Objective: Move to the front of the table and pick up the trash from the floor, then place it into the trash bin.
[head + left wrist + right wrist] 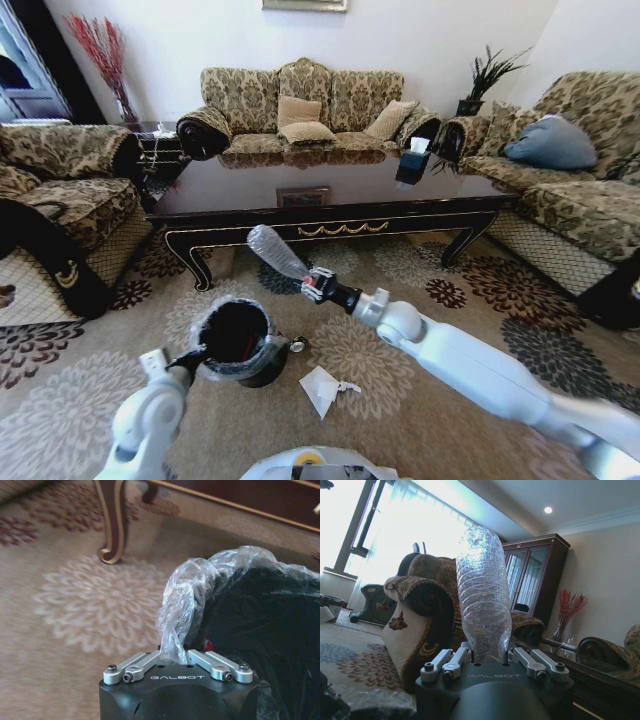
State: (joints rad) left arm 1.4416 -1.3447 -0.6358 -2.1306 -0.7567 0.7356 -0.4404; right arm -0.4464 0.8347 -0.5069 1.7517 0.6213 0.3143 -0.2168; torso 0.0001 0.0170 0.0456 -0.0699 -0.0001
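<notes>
**Bottle held over carpet, bin steadied by its liner**

Right end effector (318,285) is closed on the clear bottle (277,251) at its cap end, body angled up and left, in front of the coffee table (330,195). Left end effector (175,657) pinches the bin (237,343) liner at the near-left rim. Crumpled paper (322,388) lies on the carpet right of the bin. Bottle looks empty: light, thin-walled, prob. slippery, so the neck grip seems safest.
</notes>
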